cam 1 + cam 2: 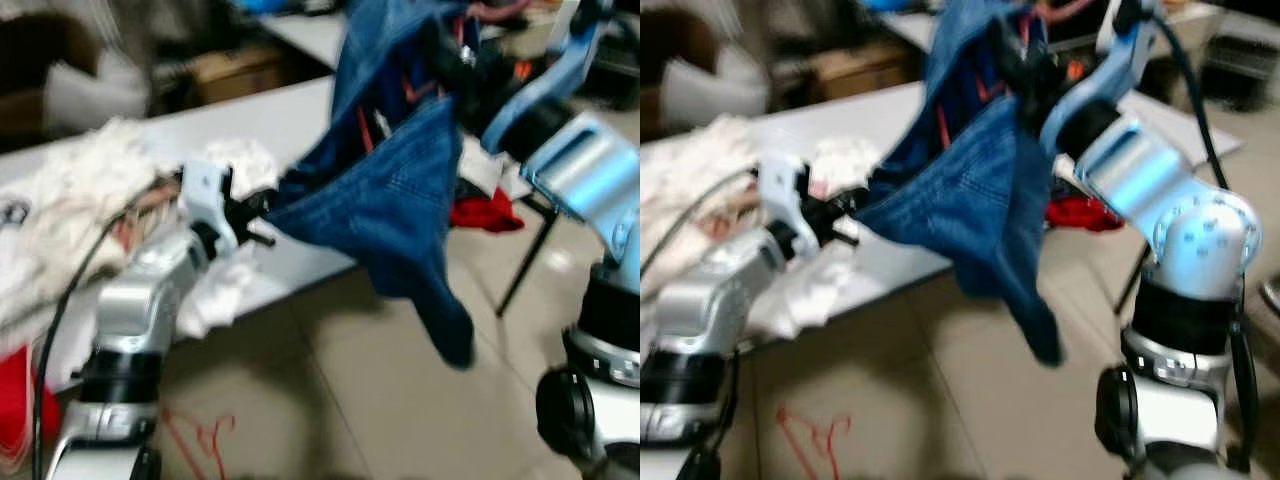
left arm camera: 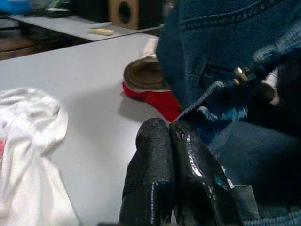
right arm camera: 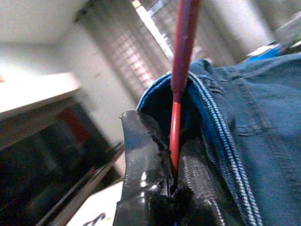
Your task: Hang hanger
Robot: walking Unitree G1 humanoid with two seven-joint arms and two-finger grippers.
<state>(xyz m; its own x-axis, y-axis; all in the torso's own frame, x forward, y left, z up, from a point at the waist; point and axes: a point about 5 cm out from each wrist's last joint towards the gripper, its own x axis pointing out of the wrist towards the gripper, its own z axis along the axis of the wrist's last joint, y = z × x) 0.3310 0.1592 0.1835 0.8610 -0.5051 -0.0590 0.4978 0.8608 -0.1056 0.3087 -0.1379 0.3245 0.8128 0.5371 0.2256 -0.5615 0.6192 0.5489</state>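
A blue denim garment hangs in the upper middle of the head views, carried on a thin red plastic hanger. The right gripper, at upper right of the frame, is clenched on the hanger's red rod. The left gripper, at centre left, has its fingers pressed together at the garment's lower edge, above the long grey table strewn with white crumpled cloths.
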